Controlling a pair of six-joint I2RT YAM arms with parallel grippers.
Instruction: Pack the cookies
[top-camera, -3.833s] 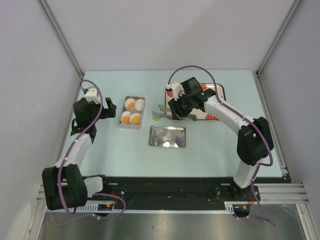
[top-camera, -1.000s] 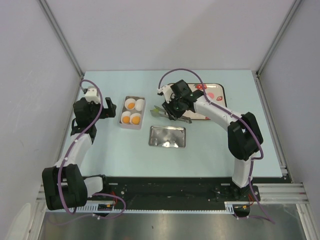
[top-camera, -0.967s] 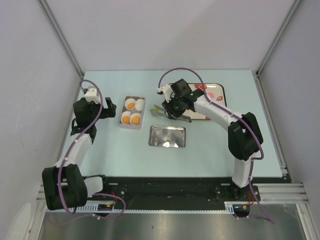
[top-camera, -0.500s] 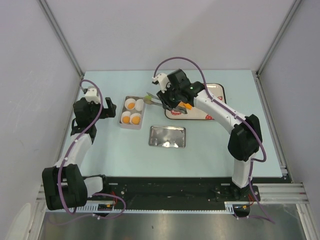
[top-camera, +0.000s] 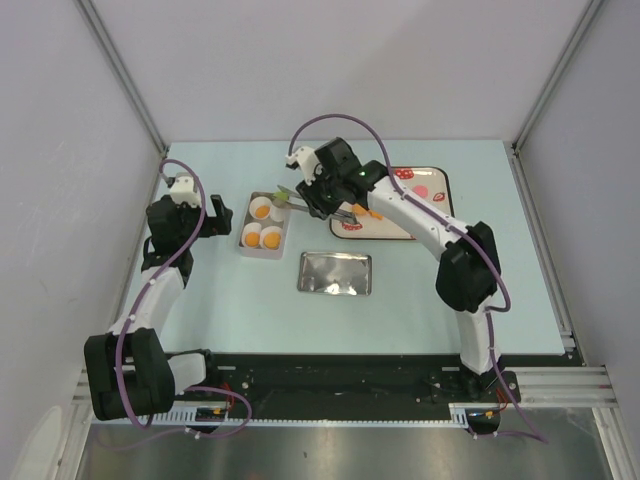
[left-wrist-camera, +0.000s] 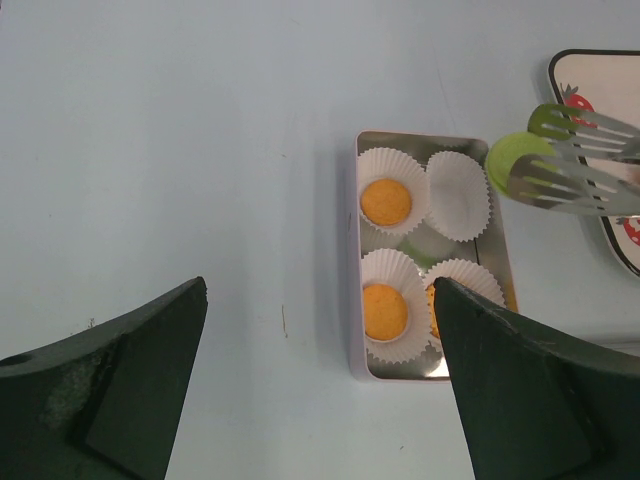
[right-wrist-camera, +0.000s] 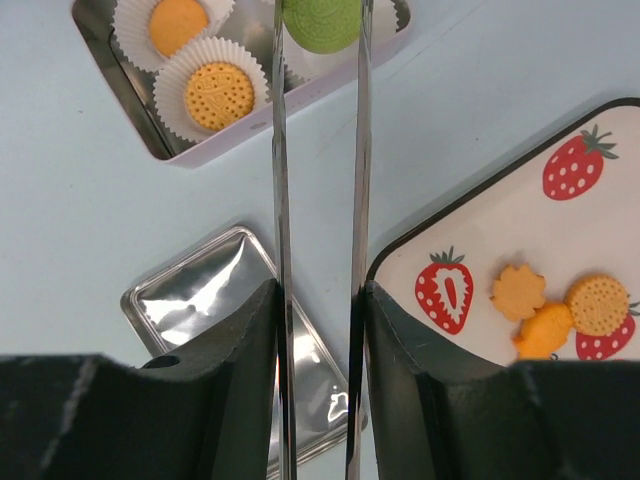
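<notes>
1. R gripper is squeezing metal tongs, fingers pressing on both arms.
2. Tongs are pinching a green cookie betw. their tips. It's hanging at the far-right edge of the tin, just by the empty paper cup.
3. Three orange cookies are sitting in paper cups inside the tin.
4. More cookies are lying on the strawberry tray, right of the tin.
5. Shiny lid is lying on the near side of the tin, apart from it.
6. L gripper is hovering left of the tin, jaws wide apart, holding nothing.
</notes>
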